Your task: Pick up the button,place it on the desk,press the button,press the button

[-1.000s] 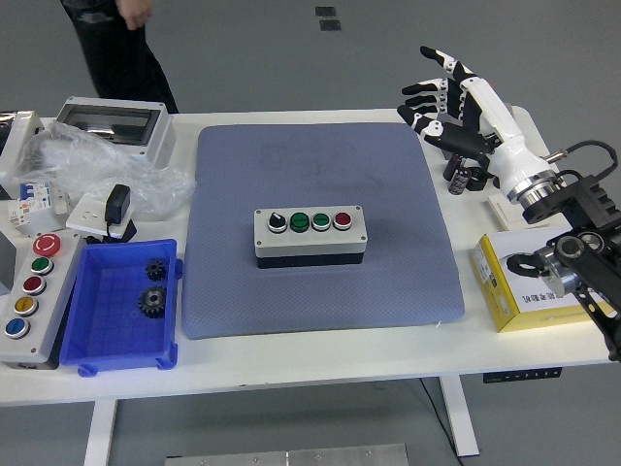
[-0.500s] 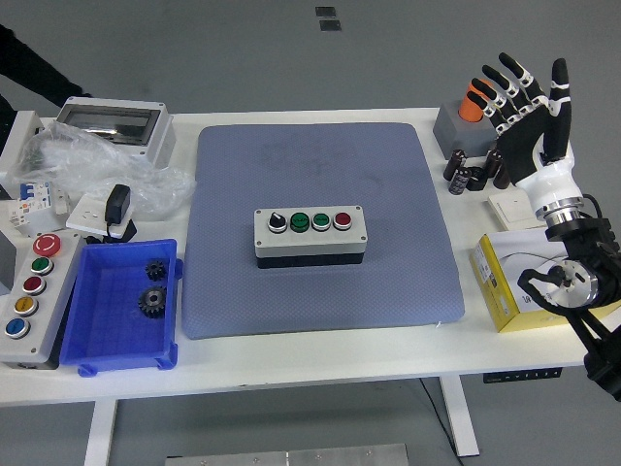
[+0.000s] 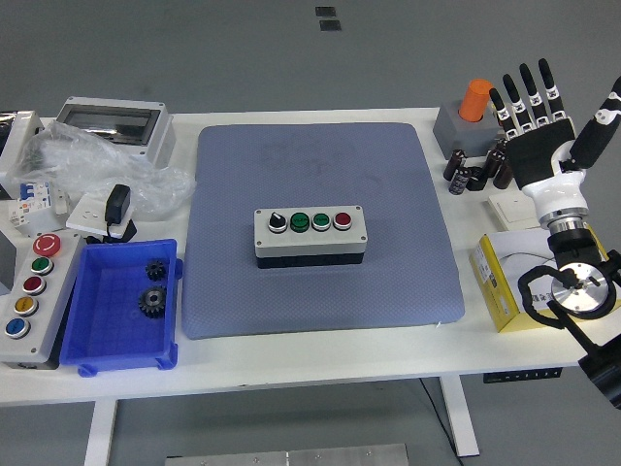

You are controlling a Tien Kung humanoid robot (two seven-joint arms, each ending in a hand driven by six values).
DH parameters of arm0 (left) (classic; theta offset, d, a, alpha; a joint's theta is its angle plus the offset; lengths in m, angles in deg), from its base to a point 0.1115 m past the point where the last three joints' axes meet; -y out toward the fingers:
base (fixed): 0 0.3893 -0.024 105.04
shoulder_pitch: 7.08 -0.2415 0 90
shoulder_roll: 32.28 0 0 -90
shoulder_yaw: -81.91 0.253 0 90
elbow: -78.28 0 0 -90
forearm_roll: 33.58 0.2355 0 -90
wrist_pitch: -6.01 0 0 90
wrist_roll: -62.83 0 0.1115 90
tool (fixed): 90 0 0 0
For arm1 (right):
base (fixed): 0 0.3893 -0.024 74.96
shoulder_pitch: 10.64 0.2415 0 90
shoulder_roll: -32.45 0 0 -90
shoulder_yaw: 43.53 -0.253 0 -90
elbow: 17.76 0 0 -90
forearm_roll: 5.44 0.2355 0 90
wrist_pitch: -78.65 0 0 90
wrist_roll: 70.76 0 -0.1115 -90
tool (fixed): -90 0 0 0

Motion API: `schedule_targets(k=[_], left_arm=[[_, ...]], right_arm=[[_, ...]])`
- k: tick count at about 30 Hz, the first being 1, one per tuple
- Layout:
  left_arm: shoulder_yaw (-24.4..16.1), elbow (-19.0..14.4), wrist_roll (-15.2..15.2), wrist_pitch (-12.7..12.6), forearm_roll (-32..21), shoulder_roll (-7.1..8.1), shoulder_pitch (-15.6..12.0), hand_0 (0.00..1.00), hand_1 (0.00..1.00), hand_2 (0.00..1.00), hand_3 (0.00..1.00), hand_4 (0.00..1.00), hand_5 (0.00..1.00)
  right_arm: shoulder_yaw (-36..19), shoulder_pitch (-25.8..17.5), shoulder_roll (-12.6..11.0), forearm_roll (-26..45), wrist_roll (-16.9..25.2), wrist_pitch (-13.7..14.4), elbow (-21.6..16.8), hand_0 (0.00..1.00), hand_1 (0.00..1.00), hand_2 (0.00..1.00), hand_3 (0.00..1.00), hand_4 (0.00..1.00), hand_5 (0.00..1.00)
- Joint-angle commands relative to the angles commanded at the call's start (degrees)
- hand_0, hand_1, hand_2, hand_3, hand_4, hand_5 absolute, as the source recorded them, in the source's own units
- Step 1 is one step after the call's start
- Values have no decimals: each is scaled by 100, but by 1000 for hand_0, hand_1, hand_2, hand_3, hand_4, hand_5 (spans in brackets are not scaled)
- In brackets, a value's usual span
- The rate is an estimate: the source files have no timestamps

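Note:
A grey button box [image 3: 310, 234] with a black selector knob, two green buttons and a red button lies in the middle of the blue mat [image 3: 320, 184]. My right hand [image 3: 543, 121] is raised at the table's right edge, palm toward the camera, fingers spread and holding nothing, well right of the box. My left arm is out of view.
A grey block with an orange cylinder [image 3: 470, 115] and dark small parts [image 3: 473, 175] stand by my right hand. A yellow box [image 3: 512, 282] lies at the right. A blue bin with gears [image 3: 121, 304], a larger button panel [image 3: 29, 296], a plastic bag and a grey enclosure [image 3: 109, 123] are at the left.
My right hand has swung from lying over the grey block to upright and drawn back to the right, uncovering the orange cylinder. The person at the far left has left the view.

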Motion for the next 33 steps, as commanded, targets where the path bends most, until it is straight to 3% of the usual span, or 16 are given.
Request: schedule_targets(k=[9,20,33], left_arm=[[-270,-39,-18,-15,244,49,22,621,669,634,672,697,481],[-248,-42,-31,-24,247,68,61,623,669,635,676,705,484],[177,9,27,-13,-138,259,127,623,670,641,681,713,488]], right_arm=[[-192,-104,-183,-107,-76,-39,-302,842,782,827,811,998,998],[-381,-171,-179,-278,-115,-55,-407,842,776,827,804,998,998],[-308,-384,-9,-487,-192,72,-415,840,767,825,798,998,998]])
